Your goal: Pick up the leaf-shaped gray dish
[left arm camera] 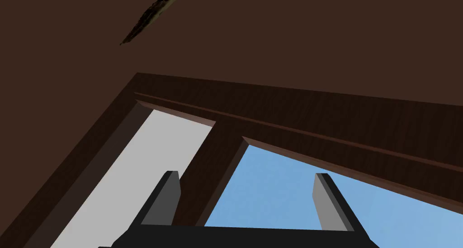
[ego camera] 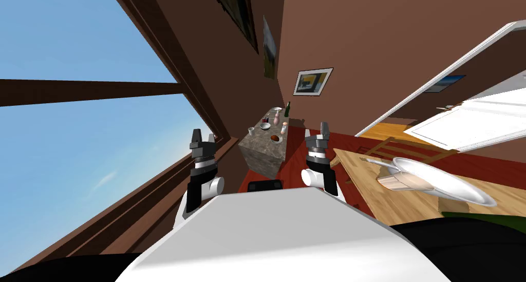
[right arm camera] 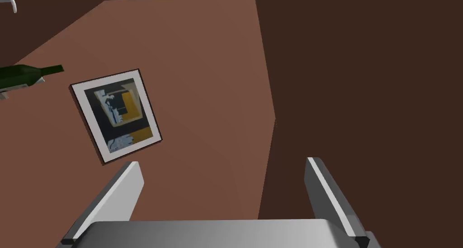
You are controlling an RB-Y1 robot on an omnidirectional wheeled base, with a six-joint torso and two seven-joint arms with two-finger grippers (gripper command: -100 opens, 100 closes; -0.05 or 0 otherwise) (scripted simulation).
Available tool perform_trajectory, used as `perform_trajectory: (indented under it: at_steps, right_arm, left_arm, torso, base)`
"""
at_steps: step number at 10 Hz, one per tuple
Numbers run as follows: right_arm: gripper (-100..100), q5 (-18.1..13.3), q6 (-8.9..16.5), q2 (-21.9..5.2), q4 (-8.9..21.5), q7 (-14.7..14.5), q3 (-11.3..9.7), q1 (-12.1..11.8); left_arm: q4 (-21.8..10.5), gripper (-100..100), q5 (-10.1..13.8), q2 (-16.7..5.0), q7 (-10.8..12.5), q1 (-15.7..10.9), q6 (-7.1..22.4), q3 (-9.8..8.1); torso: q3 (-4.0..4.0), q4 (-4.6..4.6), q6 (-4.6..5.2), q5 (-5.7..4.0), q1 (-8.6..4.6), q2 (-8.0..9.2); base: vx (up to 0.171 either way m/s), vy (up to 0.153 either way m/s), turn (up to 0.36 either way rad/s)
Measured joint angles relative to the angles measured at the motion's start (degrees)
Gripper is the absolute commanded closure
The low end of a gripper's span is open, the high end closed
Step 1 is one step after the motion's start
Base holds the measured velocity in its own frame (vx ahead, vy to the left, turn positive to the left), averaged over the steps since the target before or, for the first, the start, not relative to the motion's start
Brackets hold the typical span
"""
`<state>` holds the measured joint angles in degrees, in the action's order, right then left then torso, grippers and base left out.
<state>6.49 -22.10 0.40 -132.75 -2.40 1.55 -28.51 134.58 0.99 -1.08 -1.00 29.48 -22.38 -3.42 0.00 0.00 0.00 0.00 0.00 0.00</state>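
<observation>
A grey stone-topped block (ego camera: 264, 153) stands ahead of me against the brown wall, with small tableware on it. A pale shallow dish (ego camera: 277, 109) lies at its far end and a white bowl (ego camera: 265, 126) sits near the middle; I cannot tell from here which one is leaf-shaped. Both arms are raised in front of my chest, well short of the block. My left gripper (ego camera: 203, 136) (left arm camera: 246, 186) is open and holds nothing. My right gripper (ego camera: 316, 131) (right arm camera: 224, 177) is also open and holds nothing.
Also on the block are a green bottle (ego camera: 287, 108) (right arm camera: 27, 74), a pink vase (ego camera: 277, 118), a small cup (ego camera: 251, 131) and a reddish-brown item on a white plate. To the right a wooden table (ego camera: 400, 207) carries a large white plate (ego camera: 442, 179). A big window (ego camera: 77, 140) runs along the left.
</observation>
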Motion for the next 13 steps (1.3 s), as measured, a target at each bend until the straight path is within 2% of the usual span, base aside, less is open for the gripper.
perform_trajectory:
  at_steps: [2, 5, 6, 8, 10, 11, 12, 13]
  right_arm:
    - [-100, -0.7, 0.4, -1.9, 0.9, -0.6, 0.6, -1.2]
    - [-100, -2.1, 1.0, -4.9, 2.5, -1.7, 2.1, -4.3]
    - [-100, -2.7, 1.1, -5.9, 3.9, -2.2, 3.0, -5.2]
    - [-100, -4.2, 1.2, -7.6, 6.2, -3.4, 4.4, -8.1]
    - [-100, -6.3, 2.9, -8.9, 6.8, -5.2, 5.7, -11.6]
    - [-100, -7.7, 3.3, -9.4, 8.0, -6.5, 6.1, -13.1]
    - [-100, -8.7, 2.9, -10.4, 10.6, -7.6, 7.2, -14.4]
    - [-100, -8.9, 2.9, -11.3, 11.0, -7.8, 8.1, -15.6]
  left_arm:
    - [0.0, 0, 0.0, 0.0, 0.0, 0.0, 0.0, 0.00]
    - [0.0, 0, 0.0, 0.0, 0.0, 0.0, 0.0, 0.01]
    - [0.0, 0, 0.0, 0.0, 0.0, 0.0, 0.0, 0.01]
    - [0.0, 0, 0.0, 0.0, 0.0, 0.0, 0.0, 0.01]
    - [0.0, 0, 0.0, 0.0, 0.0, 0.0, 0.0, 0.01]
    - [0.0, 0, 0.0, 0.0, 0.0, 0.0, 0.0, 0.01]
    - [0.0, 0, 0.0, 0.0, 0.0, 0.0, 0.0, 0.01]
    - [0.0, 0, 0.0, 0.0, 0.0, 0.0, 0.0, -0.01]
  torso:
    - [0.05, 0.02, -0.01, 0.01, 0.04, 0.10]
    - [0.10, 0.04, -0.02, 0.02, 0.10, 0.18]
    - [0.11, 0.04, -0.02, 0.02, 0.11, 0.19]
    - [0.13, 0.05, -0.01, 0.03, 0.14, 0.23]
    - [0.11, 0.04, -0.02, 0.04, 0.18, 0.19]
    - [0.12, 0.05, -0.03, 0.04, 0.18, 0.21]
    - [0.14, 0.06, -0.01, 0.04, 0.16, 0.25]
    - [0.12, 0.05, 0.04, 0.03, 0.09, 0.20]
  base:
    - [-0.031, 0.020, 0.177]
    - [-0.043, 0.034, 0.244]
    - [-0.055, 0.044, 0.281]
    - [-0.047, 0.055, 0.326]
    - [-0.041, 0.060, 0.389]
    - [-0.055, 0.063, 0.404]
    - [-0.030, 0.043, 0.096]
    - [-0.019, 0.045, 0.218]
